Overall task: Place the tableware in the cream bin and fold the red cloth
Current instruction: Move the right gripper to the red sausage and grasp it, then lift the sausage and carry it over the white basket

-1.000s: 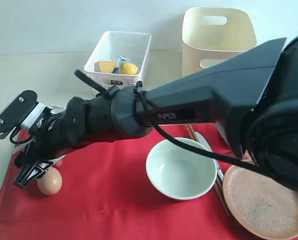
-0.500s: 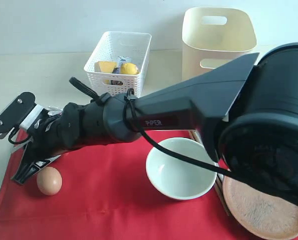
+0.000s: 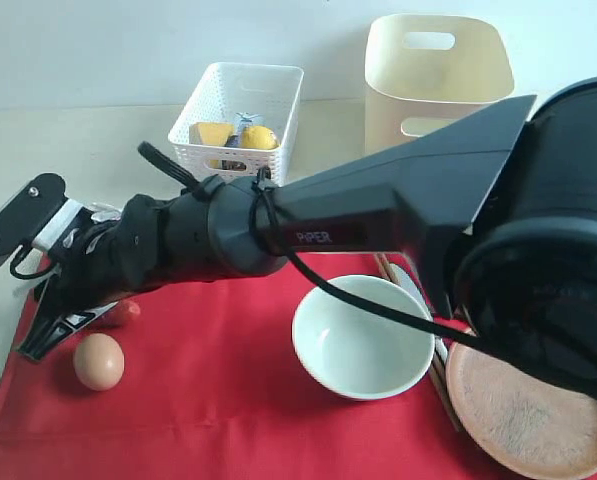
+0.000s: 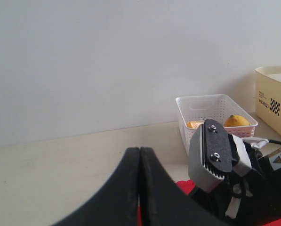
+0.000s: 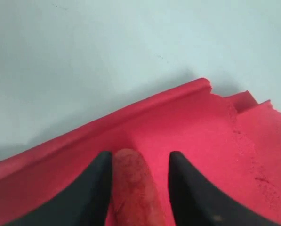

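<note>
The red cloth [image 3: 208,400] lies spread over the near table. On it stand the pale bowl [image 3: 363,340] and the brown plate [image 3: 528,400], with chopsticks [image 3: 446,392] and a metal utensil [image 3: 410,282] between them, partly hidden. The cream bin [image 3: 438,80] stands at the back right. My right gripper [image 3: 40,338] reaches across to the cloth's left edge. Its jaws [image 5: 138,160] are open around a red sausage [image 5: 133,188], which touches one finger and stands apart from the other. My left gripper [image 4: 139,150] is shut and empty; the exterior view does not show it.
An egg [image 3: 98,360] sits on the cloth beside the right gripper, and the sausage [image 3: 126,312] shows just above it. The white perforated basket [image 3: 240,110] at the back holds a lemon [image 3: 259,137] and cheese [image 3: 213,133]. The right arm spans the middle of the scene.
The right gripper shifted slightly toward the cloth's left edge. Its jaws narrowed, then parted again. The sausage now shows beside the egg.
</note>
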Available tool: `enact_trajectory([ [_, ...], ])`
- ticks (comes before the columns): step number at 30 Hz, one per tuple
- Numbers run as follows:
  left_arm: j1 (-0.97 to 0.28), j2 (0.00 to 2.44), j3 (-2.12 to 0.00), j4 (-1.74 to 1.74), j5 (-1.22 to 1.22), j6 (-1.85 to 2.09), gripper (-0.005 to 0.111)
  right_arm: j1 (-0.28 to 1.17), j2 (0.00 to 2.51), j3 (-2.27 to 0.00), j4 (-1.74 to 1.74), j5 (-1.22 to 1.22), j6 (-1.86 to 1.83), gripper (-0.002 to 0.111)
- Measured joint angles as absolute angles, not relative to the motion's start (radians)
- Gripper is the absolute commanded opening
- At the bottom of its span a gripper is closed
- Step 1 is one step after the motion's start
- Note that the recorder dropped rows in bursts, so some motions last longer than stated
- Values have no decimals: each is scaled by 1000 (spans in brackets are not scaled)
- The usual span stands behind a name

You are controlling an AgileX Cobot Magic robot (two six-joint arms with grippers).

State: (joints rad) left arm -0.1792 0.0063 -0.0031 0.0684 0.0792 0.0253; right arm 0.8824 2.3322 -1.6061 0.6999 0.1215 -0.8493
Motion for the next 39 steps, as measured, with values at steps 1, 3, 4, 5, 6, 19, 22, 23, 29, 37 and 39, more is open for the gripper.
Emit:
enact_trajectory([
  [1,-179,6,-3,68,79,25,0,882,2331,-1606,700,121,-849,50],
  [3,-179,6,-3,68,79,25,0,882,2331,-1606,682,129,-849,50],
  [4,-179,6,-3,68,79,25,0,882,2331,-1606,670,137,-849,51],
  [5,-179,6,-3,68,79,25,0,882,2336,-1606,655,148,-849,51],
  [6,-179,6,-3,68,79,25,0,882,2340,-1606,638,161,-849,51],
  [19,-179,6,-3,68,79,25,0,882,2375,-1606,497,178,-849,16],
  [22,-179,6,-3,68,79,25,0,882,2375,-1606,488,176,-849,1],
  [23,-179,6,-3,68,79,25,0,882,2375,-1606,486,174,-849,0],
  [29,-179,6,-3,68,79,25,0,882,2376,-1606,479,153,-843,0],
  [37,-179,6,-3,68,79,25,0,882,2284,-1601,477,153,-816,0],
  [39,-179,6,-3,68,79,25,0,882,2247,-1601,477,153,-807,0],
])
